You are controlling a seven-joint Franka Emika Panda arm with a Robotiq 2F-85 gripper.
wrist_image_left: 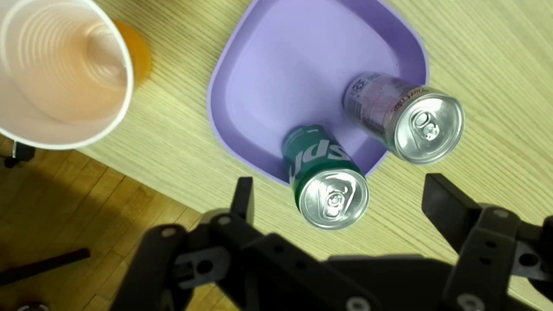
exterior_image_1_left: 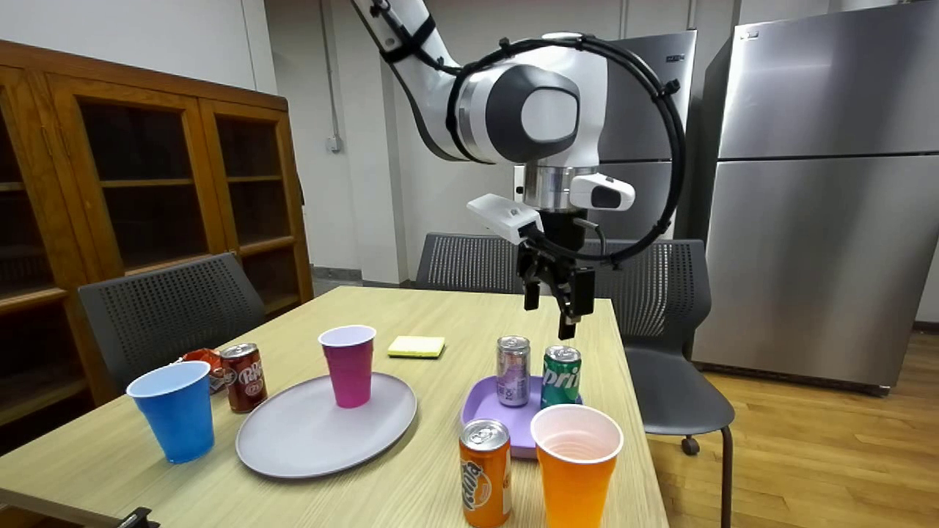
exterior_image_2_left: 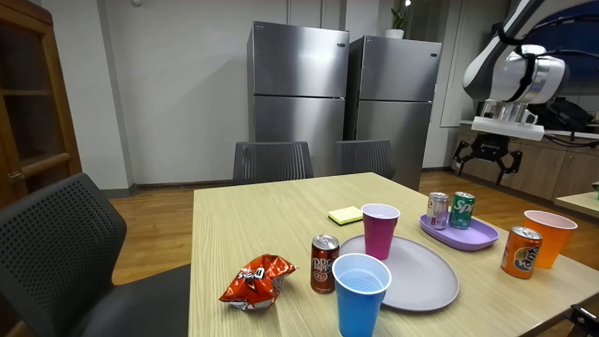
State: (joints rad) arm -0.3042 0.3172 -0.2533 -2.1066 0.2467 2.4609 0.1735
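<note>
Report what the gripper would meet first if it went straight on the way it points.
Most likely the green Sprite can in the purple tray; in the wrist view its top shows between the open jaws of the gripper. Depth is unclear; the jaws might pass around it.

Parts cropped or masked.
Wrist view: orange cup (wrist_image_left: 65, 86) is cut by left edge, purple tray (wrist_image_left: 298, 65) by top, gripper (wrist_image_left: 343, 198) by bottom. In an exterior view, base of green can (exterior_image_1_left: 562, 378) is hidden by orange cup, snack bag (exterior_image_1_left: 209, 356) partly by blue cup (exterior_image_1_left: 176, 414).
</note>
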